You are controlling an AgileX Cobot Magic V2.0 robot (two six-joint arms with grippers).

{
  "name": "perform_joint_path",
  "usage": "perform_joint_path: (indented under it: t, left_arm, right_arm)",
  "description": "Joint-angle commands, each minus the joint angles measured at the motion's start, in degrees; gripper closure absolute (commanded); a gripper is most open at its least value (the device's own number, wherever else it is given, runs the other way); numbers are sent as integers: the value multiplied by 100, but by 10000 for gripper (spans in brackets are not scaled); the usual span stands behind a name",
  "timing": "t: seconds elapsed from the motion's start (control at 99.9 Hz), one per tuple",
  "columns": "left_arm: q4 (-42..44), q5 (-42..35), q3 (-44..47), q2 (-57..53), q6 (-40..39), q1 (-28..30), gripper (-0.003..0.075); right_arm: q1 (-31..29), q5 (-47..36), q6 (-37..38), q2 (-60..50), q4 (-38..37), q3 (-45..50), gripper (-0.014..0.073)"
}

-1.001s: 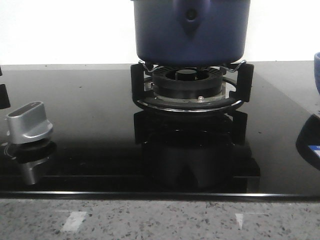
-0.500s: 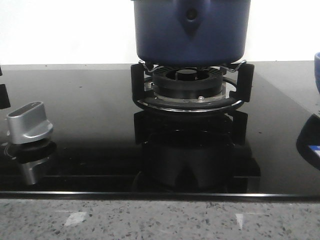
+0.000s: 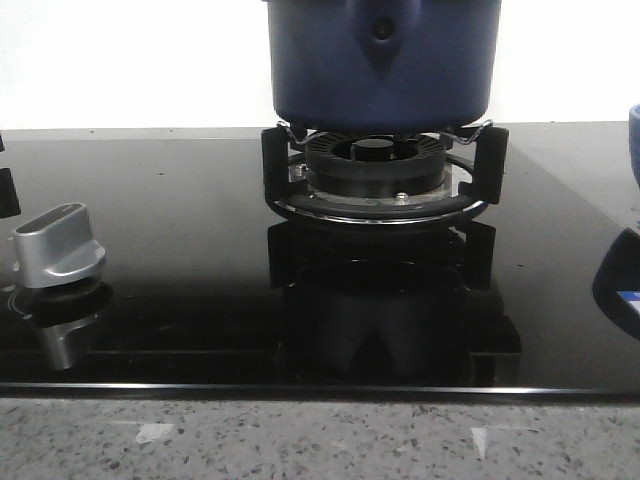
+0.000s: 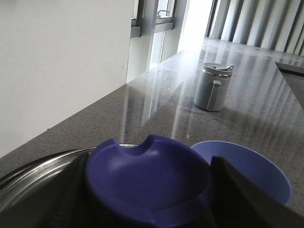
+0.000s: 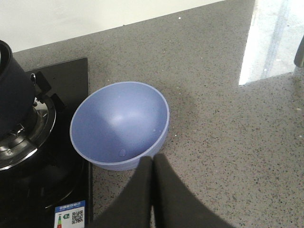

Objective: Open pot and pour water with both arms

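The dark navy pot stands on the gas burner at the back of the black glass hob; it also shows in the right wrist view. In the left wrist view my left gripper is shut on the pot lid's round blue knob, with a dark finger against each side of it. The lid's steel rim shows beside the knob. My right gripper is shut and empty, hovering over the stone counter just beside a light blue bowl. Neither gripper shows in the front view.
The blue bowl sits on the counter right of the hob and shows past the knob. A silver stove knob is at the hob's left. A grey lidded jug stands farther along the counter. A white wall runs behind.
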Motion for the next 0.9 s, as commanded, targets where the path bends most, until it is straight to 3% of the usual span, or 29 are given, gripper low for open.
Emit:
perform_joint_path:
  t: [0.0,0.891]
  left_arm:
    - [-423,-86,-227,-305,-17,-33,406]
    - [-791,28,-227,-116,250,-54,404]
  right_arm:
    - [17,-378,-64,70,-81,-106,660]
    - [17,-388,-64,70,46,-106,660]
